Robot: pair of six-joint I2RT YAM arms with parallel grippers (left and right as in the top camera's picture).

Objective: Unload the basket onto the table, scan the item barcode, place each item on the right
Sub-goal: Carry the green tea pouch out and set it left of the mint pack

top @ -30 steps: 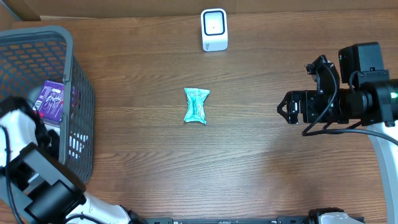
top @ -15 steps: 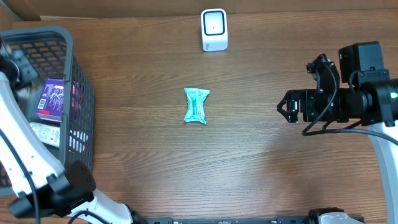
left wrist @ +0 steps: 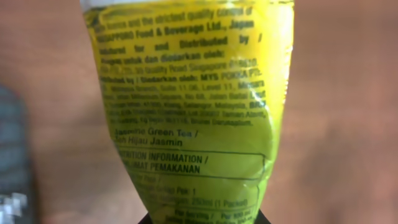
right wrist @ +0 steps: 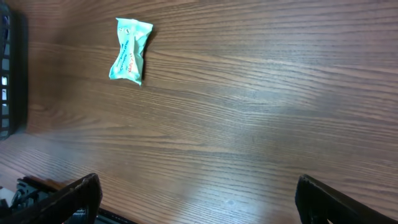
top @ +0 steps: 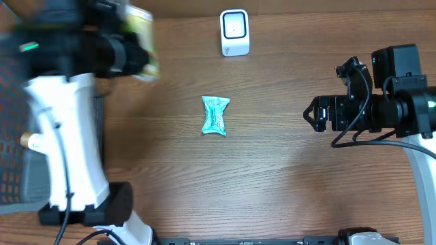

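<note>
The item is a yellow-green jasmine green tea pack, held in the air at the back left of the table and blurred by motion. My left gripper is shut on its lower end. In the left wrist view the pack fills the frame with printed text facing the camera, and the left gripper shows only as dark tips at the bottom edge. Its barcode is out of view. The white scanner stands at the back centre. My right gripper hovers open at the right, holding nothing.
A teal snack packet lies mid-table and also shows in the right wrist view. The grey basket stands at the left edge, partly behind the left arm. Its dark wall borders the right wrist view.
The left arm rose out of the basket and swung right and toward the back with the tea pack in its grip. The right arm has not moved.
</note>
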